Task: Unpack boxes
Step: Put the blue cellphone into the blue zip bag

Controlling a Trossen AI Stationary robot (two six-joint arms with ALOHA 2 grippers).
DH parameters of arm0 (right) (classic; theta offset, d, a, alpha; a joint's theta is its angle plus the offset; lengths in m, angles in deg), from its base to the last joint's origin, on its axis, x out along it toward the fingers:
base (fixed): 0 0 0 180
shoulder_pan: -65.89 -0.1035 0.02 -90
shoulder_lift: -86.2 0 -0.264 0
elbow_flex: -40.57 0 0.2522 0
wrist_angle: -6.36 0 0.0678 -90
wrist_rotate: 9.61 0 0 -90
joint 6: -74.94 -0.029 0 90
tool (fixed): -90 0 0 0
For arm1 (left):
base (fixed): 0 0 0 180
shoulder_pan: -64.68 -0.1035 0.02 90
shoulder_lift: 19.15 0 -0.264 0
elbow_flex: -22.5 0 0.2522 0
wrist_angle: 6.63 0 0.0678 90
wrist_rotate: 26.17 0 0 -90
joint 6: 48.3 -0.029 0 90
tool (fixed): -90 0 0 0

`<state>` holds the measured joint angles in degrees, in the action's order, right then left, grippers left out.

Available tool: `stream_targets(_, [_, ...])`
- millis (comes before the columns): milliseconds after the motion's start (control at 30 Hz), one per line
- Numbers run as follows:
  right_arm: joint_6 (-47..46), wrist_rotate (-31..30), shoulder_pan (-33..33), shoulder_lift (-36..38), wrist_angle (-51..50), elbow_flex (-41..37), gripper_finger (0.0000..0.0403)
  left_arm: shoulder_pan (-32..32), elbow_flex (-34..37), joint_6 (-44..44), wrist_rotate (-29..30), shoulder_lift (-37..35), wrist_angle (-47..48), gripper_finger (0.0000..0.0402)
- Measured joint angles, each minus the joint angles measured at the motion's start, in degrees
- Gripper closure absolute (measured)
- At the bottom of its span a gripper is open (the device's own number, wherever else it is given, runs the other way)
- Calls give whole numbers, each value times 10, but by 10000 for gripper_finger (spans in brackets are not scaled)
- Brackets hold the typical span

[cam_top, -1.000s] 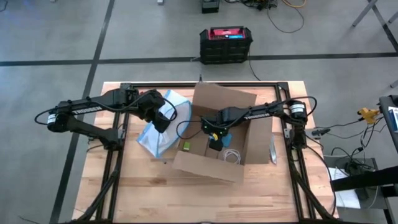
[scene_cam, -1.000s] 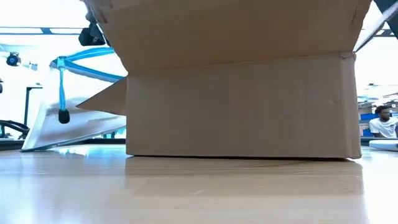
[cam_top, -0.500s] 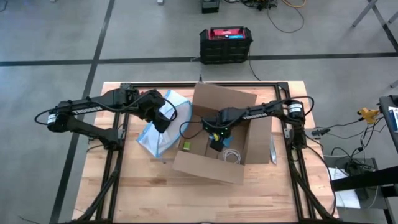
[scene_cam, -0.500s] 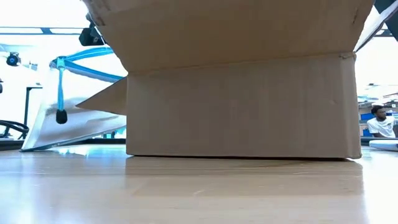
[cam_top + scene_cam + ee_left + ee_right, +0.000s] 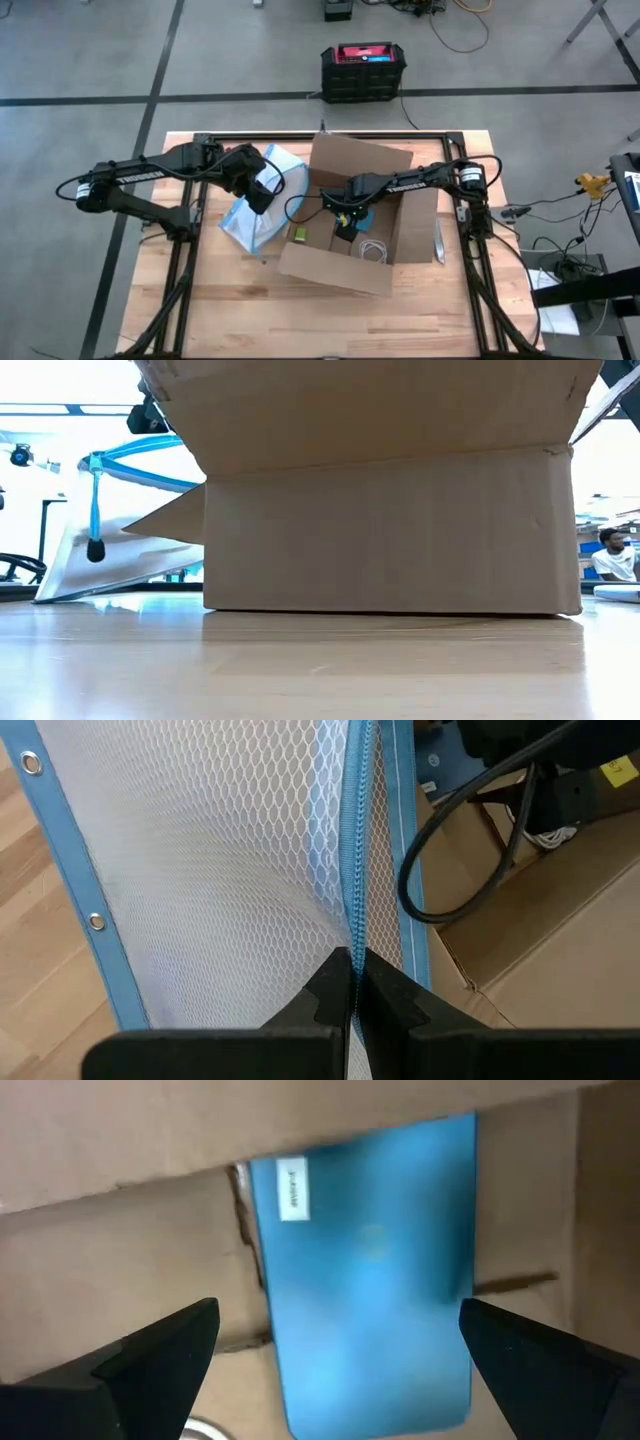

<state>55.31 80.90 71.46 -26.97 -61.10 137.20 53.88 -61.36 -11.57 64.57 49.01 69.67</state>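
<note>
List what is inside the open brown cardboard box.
Inside the brown corrugated cardboard box: a flat blue rectangular item under the open right gripper, a white coiled cable and a small green object. The arm covers whatever lies beneath it.

Box (image 5: 375,215) mid-table; mesh bag (image 5: 262,200) touching its left; crate (image 5: 363,70) behind on floor.

Two dark jointed arms, white lettering showing along links; black cables looping; yellow-green spot marking right wrist.
</note>
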Motion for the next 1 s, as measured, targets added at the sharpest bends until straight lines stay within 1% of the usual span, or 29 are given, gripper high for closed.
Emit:
stream_targets(133, [1, 25, 0, -5, 0, -3, 4, 0, 0, 6, -3, 0, 0, 401])
stream_targets(300, [-27, 102, -19, 2, -6, -3, 4, 0, 0, 11, -3, 0, 0, 401])
stream_targets(333, [-33, 109, -24, 4, -6, -3, 4, 0, 0, 13, -3, 0, 0, 401])
stream_targets(400, [-39, 100, -33, 8, -24, 1, 4, 0, 0, 13, -3, 0, 0, 401])
stream_targets(467, [-51, 75, -37, 11, -32, 12, 4, 0, 0, 13, -3, 0, 0, 401])
stream_targets(600, [-105, 47, -39, 12, -29, 23, 4, 0, 0, 13, -3, 0, 0, 401])
stream_targets(700, [-138, 39, -42, 12, -26, 23, 4, 0, 0, 13, -4, 0, 0, 401])
stream_targets(833, [-153, 36, -42, 7, -11, 15, 3, 0, 0, 13, -4, 0, 0, 401])
stream_targets(1000, [-138, 18, -40, -13, 5, 12, 3, 0, 0, 13, -13, 0, 0, 401])
